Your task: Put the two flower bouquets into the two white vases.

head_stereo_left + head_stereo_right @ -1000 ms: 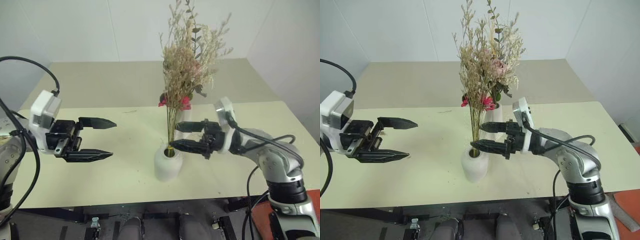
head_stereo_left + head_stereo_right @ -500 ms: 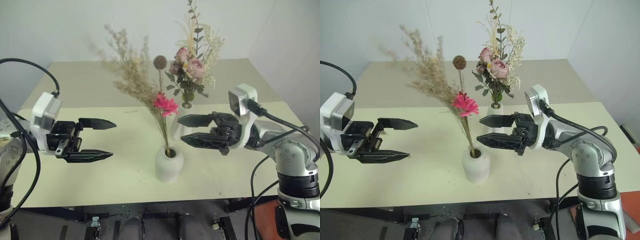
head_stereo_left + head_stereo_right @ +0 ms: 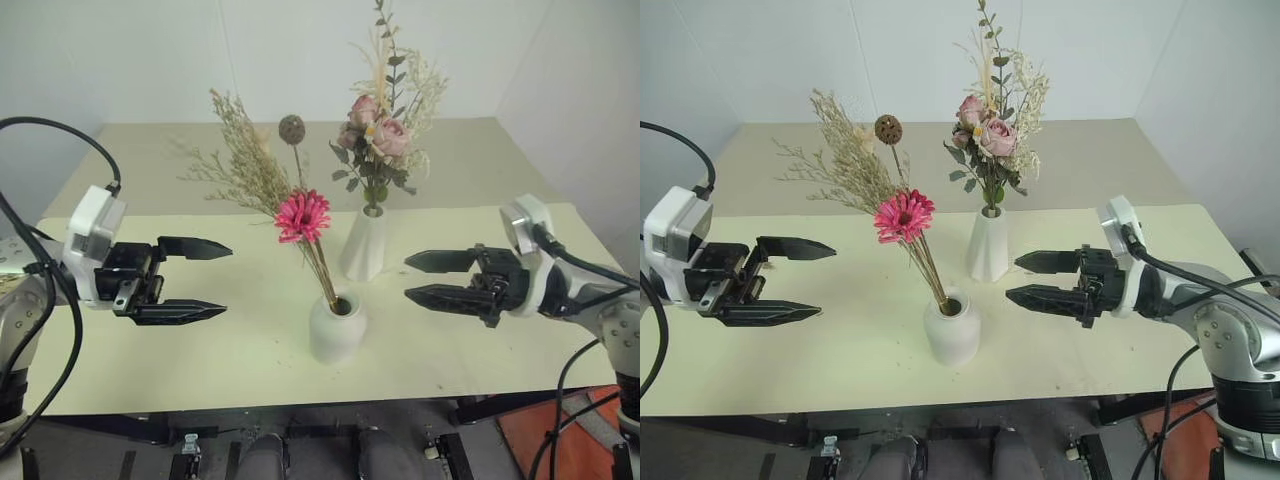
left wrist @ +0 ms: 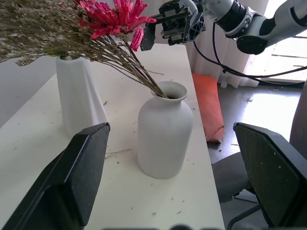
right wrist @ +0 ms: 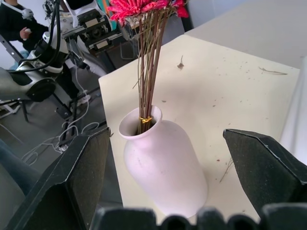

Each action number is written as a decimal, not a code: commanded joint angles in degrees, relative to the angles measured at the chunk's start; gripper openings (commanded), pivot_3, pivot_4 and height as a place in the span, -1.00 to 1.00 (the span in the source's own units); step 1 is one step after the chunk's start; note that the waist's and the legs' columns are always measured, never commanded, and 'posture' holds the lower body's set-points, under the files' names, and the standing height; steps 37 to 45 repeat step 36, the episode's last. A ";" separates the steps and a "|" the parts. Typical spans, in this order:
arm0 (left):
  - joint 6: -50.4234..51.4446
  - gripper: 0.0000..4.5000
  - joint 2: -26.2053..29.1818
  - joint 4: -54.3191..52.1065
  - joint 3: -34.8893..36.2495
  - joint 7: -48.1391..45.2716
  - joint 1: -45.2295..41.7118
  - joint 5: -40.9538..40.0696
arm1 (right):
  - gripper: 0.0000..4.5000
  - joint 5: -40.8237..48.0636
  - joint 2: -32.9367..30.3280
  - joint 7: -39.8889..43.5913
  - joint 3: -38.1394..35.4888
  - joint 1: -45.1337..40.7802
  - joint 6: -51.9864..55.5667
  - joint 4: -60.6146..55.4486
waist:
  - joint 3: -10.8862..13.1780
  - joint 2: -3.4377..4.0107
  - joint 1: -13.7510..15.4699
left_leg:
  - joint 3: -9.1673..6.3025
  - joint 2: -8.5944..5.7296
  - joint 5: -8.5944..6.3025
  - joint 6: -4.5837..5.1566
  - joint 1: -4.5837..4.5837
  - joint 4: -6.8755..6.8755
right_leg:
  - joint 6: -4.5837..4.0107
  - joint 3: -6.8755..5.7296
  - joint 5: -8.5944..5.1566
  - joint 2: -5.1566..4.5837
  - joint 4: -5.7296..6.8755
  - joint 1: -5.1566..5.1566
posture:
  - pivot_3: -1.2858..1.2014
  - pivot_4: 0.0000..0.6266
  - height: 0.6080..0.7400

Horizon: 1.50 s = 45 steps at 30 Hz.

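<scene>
Head views: gerbera bouquet (image 3: pixel 300 215) standing in rounded vase (image 3: pixel 336 327) near the front edge of the counter (image 3: pixel 200 350), stems leaning hard toward the left edge; rose bouquet (image 3: pixel 380 130) upright in tall conical vase (image 3: pixel 365 245) just behind, toward the counter's middle. Left gripper (image 3: pixel 190 280) level, pointing inward over the left side, jaws wide, empty; right gripper (image 3: pixel 440 278) level, pointing inward over the right side, jaws wide, empty, apart from both vases.

Left wrist view: rounded vase between the wide fingers, gerbera stems resting on the left lip; judged risk: top-heavy lean tipping the vase or sliding stems out, if the counter is jolted.

Right wrist view: stems bound by a yellow tie at the vase mouth; judged risk: an inward sweep of either arm catching grasses and pulling the bouquet over.
</scene>
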 commanded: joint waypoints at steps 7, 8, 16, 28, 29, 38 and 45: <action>-1.58 1.00 0.72 0.49 1.86 -0.08 0.43 0.56 | 0.99 -2.56 -5.26 1.88 -8.42 8.23 -3.84 -1.91 | 0.00 0.00 1.04 | 0.01 -0.06 0.00 0.00 -0.07 0.00 | 0.00 0.00 0.00 -0.07 -0.04 -0.01 | 0.03 -0.52 1.00; -1.60 1.00 0.76 0.35 2.27 0.08 0.91 0.54 | 0.99 -3.34 -6.48 2.34 -10.21 10.05 -4.45 -2.06 | 0.00 0.00 1.18 | 0.02 -0.05 0.00 0.00 -0.05 0.00 | 0.00 0.00 0.00 -0.06 -0.04 0.00 | 0.03 -0.52 1.00; -1.12 1.00 0.68 -1.87 6.33 2.06 5.45 -0.34 | 0.99 -7.82 -12.27 5.68 -20.80 19.79 -7.68 -0.69 | 0.00 0.00 1.24 | 0.08 -0.01 0.00 0.00 0.00 0.00 | 0.06 0.02 -0.05 -0.04 -0.06 0.05 | 0.03 -0.52 1.00; -0.84 1.00 0.46 -3.64 7.71 4.10 7.84 -1.51 | 0.99 -11.54 -13.84 8.60 -23.65 22.06 -10.87 2.30 | 0.00 0.00 1.26 | 0.15 0.02 0.00 0.00 0.07 0.01 | 0.37 0.06 -0.24 -0.02 -0.06 0.11 | 0.03 -0.52 1.00; -0.85 1.00 0.38 -3.62 7.53 4.22 7.67 -1.49 | 0.99 -11.72 -13.82 8.69 -23.49 21.94 -11.09 2.42 | 0.00 0.00 1.26 | 0.15 0.02 0.00 0.00 0.07 0.01 | 0.37 0.06 -0.24 -0.02 -0.06 0.10 | 0.03 -0.52 1.00; -0.74 1.00 0.31 -3.57 6.99 4.36 7.20 -1.62 | 0.99 -12.61 -13.48 8.97 -23.05 21.50 -11.99 3.04 | 0.00 0.00 1.27 | 0.15 0.02 0.00 0.00 0.08 0.01 | 0.37 0.07 -0.24 -0.02 -0.06 0.11 | 0.03 -0.52 1.00; -0.74 1.00 0.31 -3.57 6.99 4.36 7.20 -1.62 | 0.99 -12.61 -13.48 8.97 -23.05 21.50 -11.99 3.04 | 0.00 0.00 1.27 | 0.15 0.02 0.00 0.00 0.08 0.01 | 0.37 0.07 -0.24 -0.02 -0.06 0.11 | 0.03 -0.52 1.00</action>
